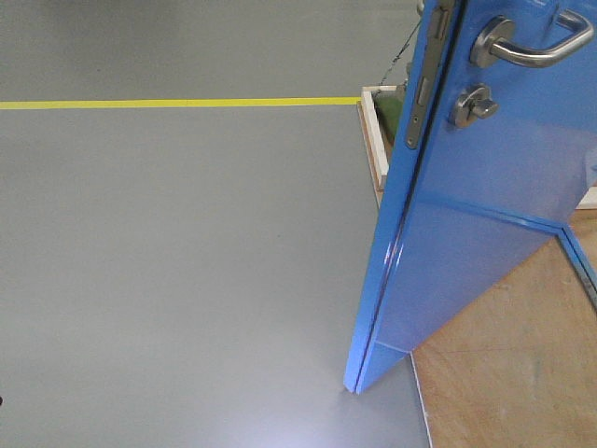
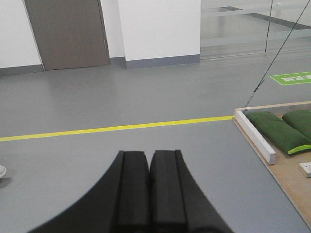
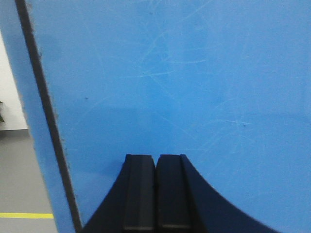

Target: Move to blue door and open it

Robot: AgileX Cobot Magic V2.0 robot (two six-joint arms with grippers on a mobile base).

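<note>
The blue door [image 1: 466, 233] stands at the right of the front view, swung partly open, its edge with a metal latch plate [image 1: 427, 79] turned toward me. Its silver lever handle [image 1: 536, 45] and round thumb-turn lock [image 1: 473, 105] sit at the top right. Neither gripper shows in the front view. In the right wrist view the door's scratched blue face [image 3: 184, 82] fills the frame, and my right gripper [image 3: 156, 158] is shut and empty, close to the panel; touch cannot be told. My left gripper [image 2: 148, 154] is shut and empty, pointing over grey floor.
A yellow floor line [image 1: 177, 103] crosses the grey floor [image 1: 187, 261]. The door's wooden base platform [image 1: 513, 383] with a white raised rim [image 2: 255, 136] holds green sandbags [image 2: 279, 131]. A thin guy wire [image 2: 272, 63] rises from it. A grey wall door [image 2: 68, 31] stands far back.
</note>
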